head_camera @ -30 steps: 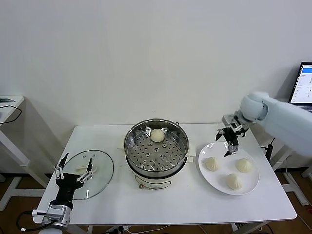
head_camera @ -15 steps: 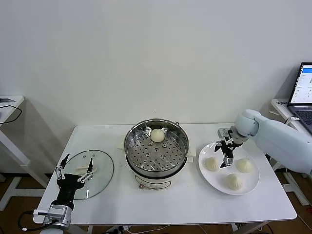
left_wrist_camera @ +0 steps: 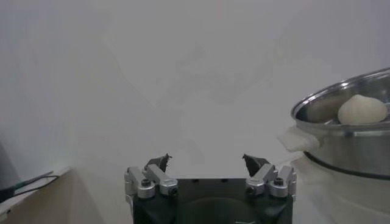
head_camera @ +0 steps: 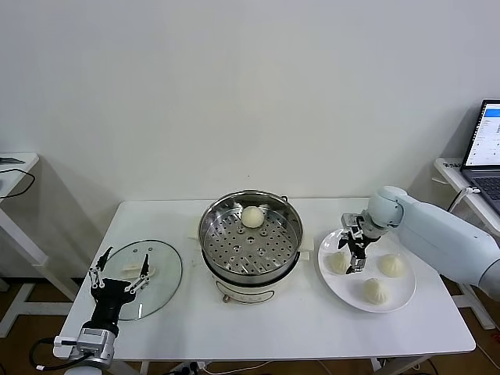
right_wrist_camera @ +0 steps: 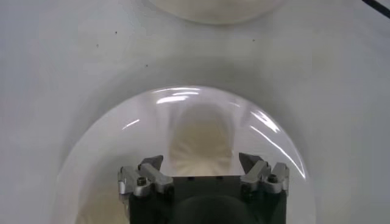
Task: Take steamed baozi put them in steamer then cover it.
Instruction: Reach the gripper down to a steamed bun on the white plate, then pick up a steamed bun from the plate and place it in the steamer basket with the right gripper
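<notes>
Since a second earlier, the right tool (head_camera: 352, 251) had swung in from the plate's far edge and come down over the plate (head_camera: 394, 299), ending just above the bun nearest the steamer (head_camera: 337, 262), its fingers spread wide with nothing between them. The left tool (head_camera: 118, 275) had not moved; it hung at the near left corner of the tabletop (head_camera: 312, 328), just as wide and empty, over the near rim of the glass lid (head_camera: 160, 269) that lay flat there.

On the plate sat 3 steamed baozi: that bun, 1 at the near edge (head_camera: 374, 290) and 1 toward the right (head_camera: 391, 265). Left of the plate, mid-tabletop, the steamer (head_camera: 250, 244) stood uncovered, with the 4th bun (head_camera: 251, 216) on the far part of its perforated tray. Nothing stood between plate and pot.

Far right, a laptop (head_camera: 486, 144) showed a lit screen; its writing was too small to read.
</notes>
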